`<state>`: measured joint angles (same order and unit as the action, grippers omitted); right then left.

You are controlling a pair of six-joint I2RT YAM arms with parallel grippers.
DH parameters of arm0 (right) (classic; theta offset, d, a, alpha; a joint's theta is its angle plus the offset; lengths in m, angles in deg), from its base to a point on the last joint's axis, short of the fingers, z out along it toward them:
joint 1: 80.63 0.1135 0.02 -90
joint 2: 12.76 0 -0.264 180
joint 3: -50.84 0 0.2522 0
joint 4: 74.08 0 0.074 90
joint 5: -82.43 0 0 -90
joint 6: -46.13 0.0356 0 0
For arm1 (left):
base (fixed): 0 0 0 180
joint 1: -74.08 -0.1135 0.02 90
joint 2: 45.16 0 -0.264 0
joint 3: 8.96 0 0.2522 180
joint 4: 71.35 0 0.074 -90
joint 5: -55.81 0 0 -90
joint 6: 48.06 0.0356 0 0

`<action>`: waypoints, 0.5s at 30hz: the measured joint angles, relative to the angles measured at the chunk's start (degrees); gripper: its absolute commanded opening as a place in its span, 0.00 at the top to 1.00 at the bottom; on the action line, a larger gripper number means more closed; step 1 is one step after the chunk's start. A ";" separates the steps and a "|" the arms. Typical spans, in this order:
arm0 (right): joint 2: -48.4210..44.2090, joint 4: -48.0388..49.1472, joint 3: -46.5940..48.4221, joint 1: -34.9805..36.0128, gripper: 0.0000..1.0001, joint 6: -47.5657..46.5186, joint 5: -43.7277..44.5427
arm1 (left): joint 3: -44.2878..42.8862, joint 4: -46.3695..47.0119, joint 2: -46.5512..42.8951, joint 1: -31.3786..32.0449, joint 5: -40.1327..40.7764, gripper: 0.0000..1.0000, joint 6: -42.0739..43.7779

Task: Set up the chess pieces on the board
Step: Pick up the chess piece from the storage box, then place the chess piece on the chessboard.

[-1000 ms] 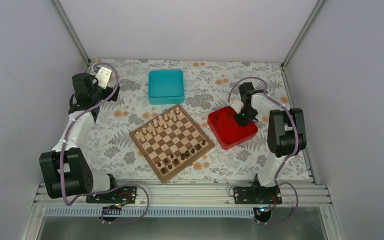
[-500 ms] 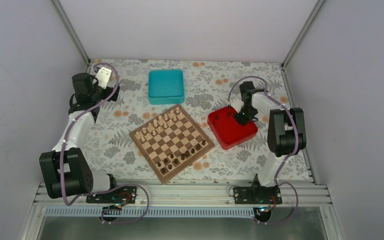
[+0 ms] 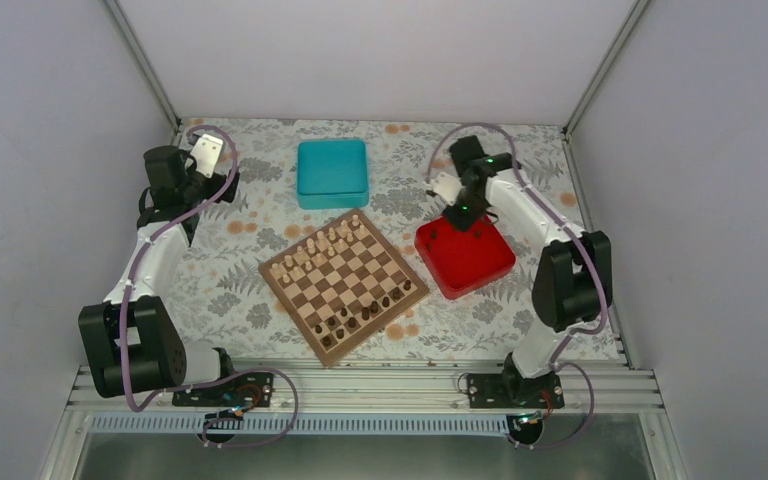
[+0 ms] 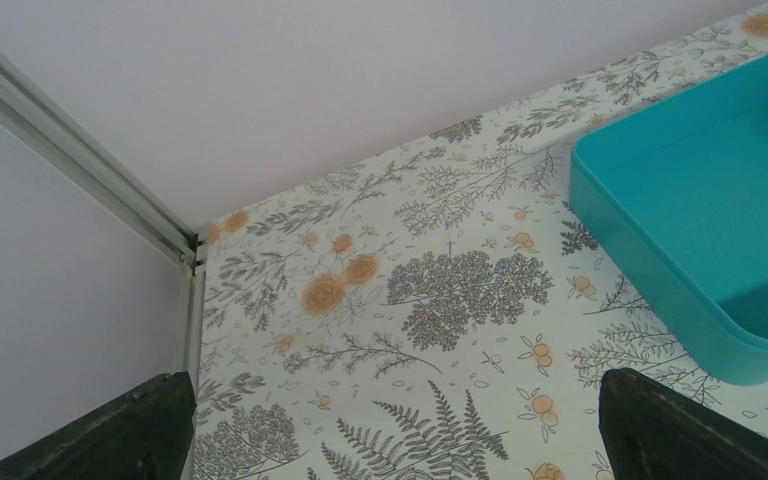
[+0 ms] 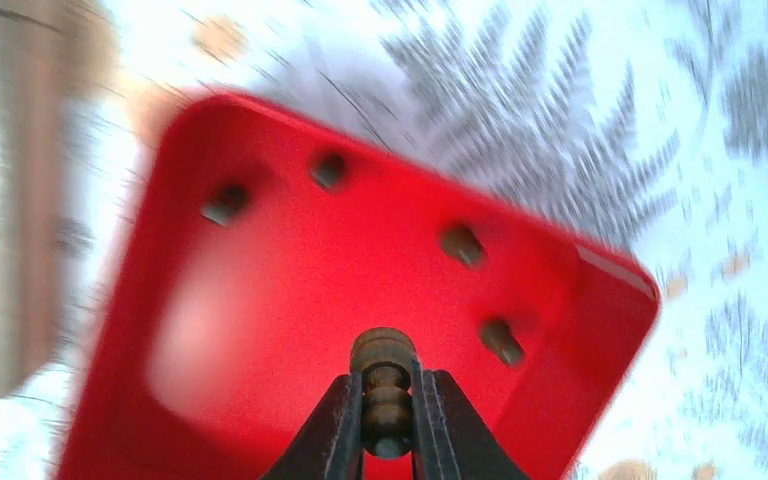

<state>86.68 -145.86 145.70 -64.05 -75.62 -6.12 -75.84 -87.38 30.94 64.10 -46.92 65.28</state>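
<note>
From above, the board lies in the middle of the flowery table, turned like a diamond. A row of dark chess pieces stands along its near right side. The pale pieces stand along its far left side. The teal box sits past the board, almost touching its far corner. The red tray sits just to the right of the board. A few tiny dark dots show in the tray, too small to tell what they are. The right gripper hangs over the far edge of the tray. The left gripper is up by the far left corner, well away from the board.

In the left wrist view, the left gripper is wide open. Its two dark fingers stand far apart at the bottom corners, with only the flowery table between them. The teal box is on the right. Its flat teal middle sits lower than its rim.

The right wrist view is blurry. The right gripper is squeezed narrow on one dark chess piece, which stands upright between the fingers. The red tray is right under it. Four more dark pieces lie in the tray, spread near its far and right walls.
</note>
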 measured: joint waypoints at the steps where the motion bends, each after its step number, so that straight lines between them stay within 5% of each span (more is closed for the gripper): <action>1: 0.00 -0.68 1.18 2.08 0.96 0.35 -0.22 | 0.00 0.00 -0.02 0.00 0.00 0.00 0.00; 15: 7.32 -4.09 9.97 32.37 0.96 4.39 -6.36 | 0.00 -0.02 -0.35 0.00 0.00 0.00 0.00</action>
<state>94.00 -149.95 155.66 -31.68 -71.23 -12.48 -75.84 -87.40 30.59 64.10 -46.92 65.28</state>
